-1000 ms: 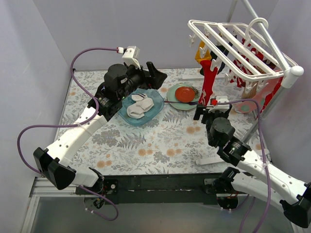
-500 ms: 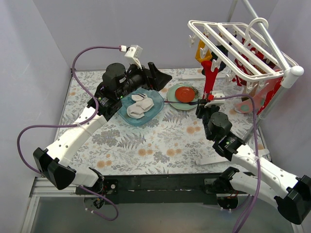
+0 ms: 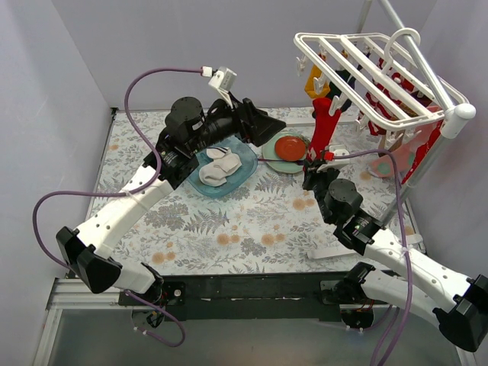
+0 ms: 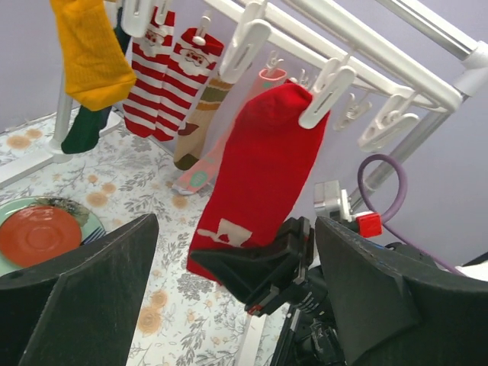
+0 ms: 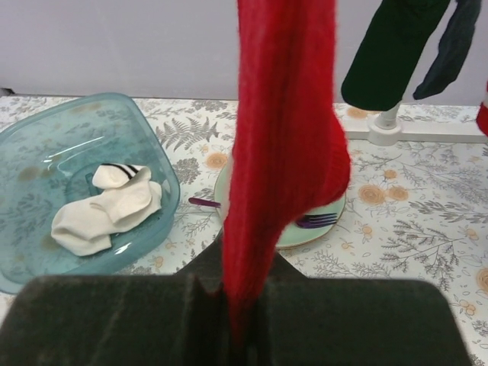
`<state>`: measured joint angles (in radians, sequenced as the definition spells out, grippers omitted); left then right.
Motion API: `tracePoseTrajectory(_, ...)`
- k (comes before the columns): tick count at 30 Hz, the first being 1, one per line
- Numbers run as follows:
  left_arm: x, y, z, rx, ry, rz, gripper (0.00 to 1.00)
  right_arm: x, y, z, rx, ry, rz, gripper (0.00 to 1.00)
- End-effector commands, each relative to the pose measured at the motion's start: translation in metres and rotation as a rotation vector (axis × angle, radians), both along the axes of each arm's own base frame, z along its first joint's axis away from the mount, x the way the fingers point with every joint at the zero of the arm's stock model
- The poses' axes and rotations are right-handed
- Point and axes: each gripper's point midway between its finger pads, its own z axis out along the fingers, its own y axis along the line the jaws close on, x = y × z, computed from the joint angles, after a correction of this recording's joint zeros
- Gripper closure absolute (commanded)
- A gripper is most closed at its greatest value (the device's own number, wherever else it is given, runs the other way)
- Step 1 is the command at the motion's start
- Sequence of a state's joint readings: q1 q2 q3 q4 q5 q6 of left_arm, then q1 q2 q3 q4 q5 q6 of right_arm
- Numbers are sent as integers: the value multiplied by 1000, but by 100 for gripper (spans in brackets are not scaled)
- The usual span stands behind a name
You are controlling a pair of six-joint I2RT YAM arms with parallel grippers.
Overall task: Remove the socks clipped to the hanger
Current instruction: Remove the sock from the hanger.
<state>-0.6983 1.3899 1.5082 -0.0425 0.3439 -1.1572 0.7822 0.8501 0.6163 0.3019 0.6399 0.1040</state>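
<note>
Right wrist view: right gripper pinches the hanging red sock — blue tub left, green plate behind; left gripper spread wide.

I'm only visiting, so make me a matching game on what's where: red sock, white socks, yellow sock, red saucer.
1. red sock
2. white socks
3. yellow sock
4. red saucer

A. in the blue tub
B. on the green plate
C. clipped to the rack, hanging free
D. clipped to the rack, lower end pinched in the right hand

Pairs: 1-D, 2-A, 3-C, 4-B
</note>
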Motion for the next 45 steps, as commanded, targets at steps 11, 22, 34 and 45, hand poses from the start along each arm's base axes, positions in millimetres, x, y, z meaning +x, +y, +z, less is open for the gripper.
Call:
tracePoseTrajectory(11,-13,-20,30,-31,-81,-54,24,-12,26,31,57,-31,108,99)
tracePoseTrajectory(22,-16,-27,35,-36,-88,-65,30,-13,40,36,47,-15,133,99)
tracePoseTrajectory(34,-4,-28,46,17,-127,-37,28,-56,72,51,92,-23,447,99)
tracePoseTrajectory(45,-26,-40,50,-36,-104,-319,19,-113,72,71,232,-26,678,99)
